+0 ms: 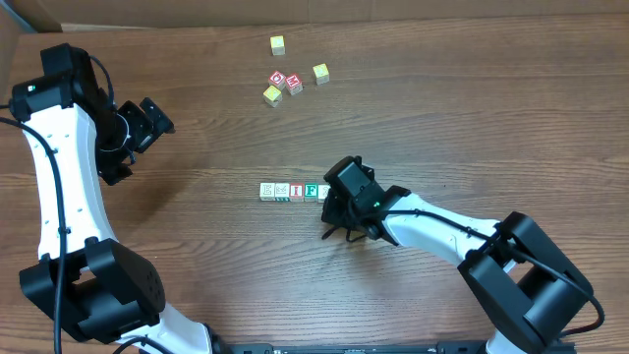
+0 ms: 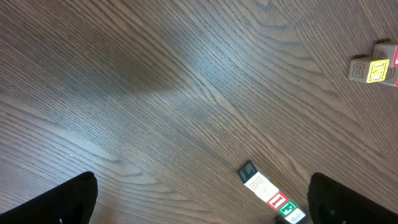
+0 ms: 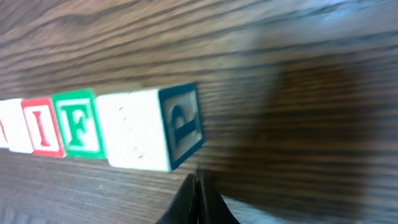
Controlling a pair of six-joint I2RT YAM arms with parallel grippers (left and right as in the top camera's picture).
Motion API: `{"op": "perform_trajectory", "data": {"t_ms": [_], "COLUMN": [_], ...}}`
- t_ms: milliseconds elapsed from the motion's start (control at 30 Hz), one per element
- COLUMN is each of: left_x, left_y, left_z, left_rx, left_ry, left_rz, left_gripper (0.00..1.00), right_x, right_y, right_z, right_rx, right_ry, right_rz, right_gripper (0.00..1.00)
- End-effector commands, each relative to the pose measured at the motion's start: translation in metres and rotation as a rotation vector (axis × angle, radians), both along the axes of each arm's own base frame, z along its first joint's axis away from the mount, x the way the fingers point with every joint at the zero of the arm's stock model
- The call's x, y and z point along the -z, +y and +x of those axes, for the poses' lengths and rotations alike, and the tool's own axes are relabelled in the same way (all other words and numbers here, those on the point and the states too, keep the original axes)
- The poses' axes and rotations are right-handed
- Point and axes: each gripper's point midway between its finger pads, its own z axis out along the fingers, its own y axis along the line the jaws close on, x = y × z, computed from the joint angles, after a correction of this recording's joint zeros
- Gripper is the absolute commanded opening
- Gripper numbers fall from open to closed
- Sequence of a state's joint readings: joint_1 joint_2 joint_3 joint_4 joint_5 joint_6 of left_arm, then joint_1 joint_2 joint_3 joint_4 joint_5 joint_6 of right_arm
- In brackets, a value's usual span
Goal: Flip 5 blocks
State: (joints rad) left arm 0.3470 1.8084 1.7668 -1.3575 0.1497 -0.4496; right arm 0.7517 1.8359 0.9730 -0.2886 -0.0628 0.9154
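Observation:
The blocks (image 1: 293, 191) lie in a tight row on the wooden table, pale faces with green and red print. My right gripper (image 1: 341, 204) covers the row's right end. In the right wrist view a red "I" block (image 3: 42, 127), a green "F" block (image 3: 78, 123) and a pale end block (image 3: 140, 137) with a dark blue "P" on its side show. My right gripper (image 3: 199, 186) is shut to a point just below that end block's corner, holding nothing. My left gripper (image 1: 149, 120) hangs wide open far to the left. The row (image 2: 268, 194) lies to the right of its fingers (image 2: 62, 202).
A loose group at the back holds yellow-topped cubes (image 1: 278, 44), (image 1: 320, 73), (image 1: 272, 95) and two red-topped cubes (image 1: 286, 82). Part of that group (image 2: 376, 70) shows at the right edge of the left wrist view. The table's far left corner (image 1: 15, 39) is in view.

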Motion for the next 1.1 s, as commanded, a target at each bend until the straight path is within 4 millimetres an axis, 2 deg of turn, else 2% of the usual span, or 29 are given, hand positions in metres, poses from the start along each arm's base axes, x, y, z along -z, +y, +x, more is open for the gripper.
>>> {"op": "perform_trajectory", "data": {"t_ms": [0, 1067], "left_x": [-0.010, -0.010], "left_y": [0.001, 0.001], "left_z": [0.003, 0.003], "left_rx": [0.001, 0.001], "left_ry": [-0.031, -0.031], "left_rz": [0.014, 0.014], "left_gripper": [1.00, 1.00], "right_x": [0.003, 0.002], "right_y": [0.001, 0.008], "right_z": [0.000, 0.012], "right_rx": [0.004, 0.012], "right_ry": [-0.009, -0.061], "right_rz": [-0.009, 0.019], "right_gripper": [0.04, 0.06]}}
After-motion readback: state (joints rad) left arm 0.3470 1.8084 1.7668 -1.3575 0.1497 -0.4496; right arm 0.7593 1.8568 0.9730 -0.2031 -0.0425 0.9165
